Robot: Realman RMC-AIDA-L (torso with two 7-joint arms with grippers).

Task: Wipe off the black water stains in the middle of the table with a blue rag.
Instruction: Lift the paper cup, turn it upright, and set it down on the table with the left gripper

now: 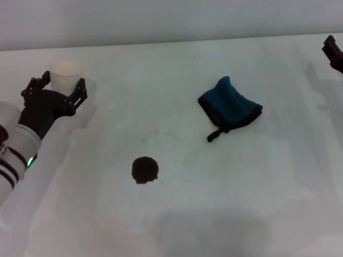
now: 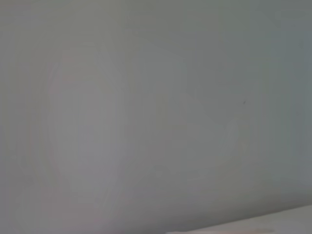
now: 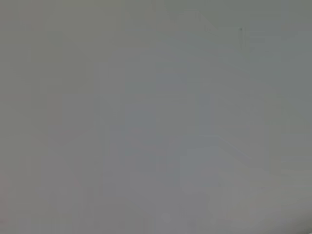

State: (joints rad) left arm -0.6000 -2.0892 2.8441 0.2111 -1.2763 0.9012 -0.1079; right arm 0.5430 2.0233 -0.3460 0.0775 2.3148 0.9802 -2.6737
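The black water stain (image 1: 144,169) is a small roundish dark blot on the white table (image 1: 241,203), left of the middle. The blue rag (image 1: 230,107) lies bunched at the centre right, its black loop tab pointing toward the front. It is apart from the stain and from both grippers. My left gripper (image 1: 58,88) is at the far left with its fingers spread on either side of a white paper cup (image 1: 67,74). Only a black part of my right gripper (image 1: 333,51) shows at the far right edge. Both wrist views show mostly plain grey.
The white paper cup stands upright at the back left, by the left gripper. The table's back edge runs along a pale wall (image 1: 161,21). Faint grey smudges lie between the stain and the rag.
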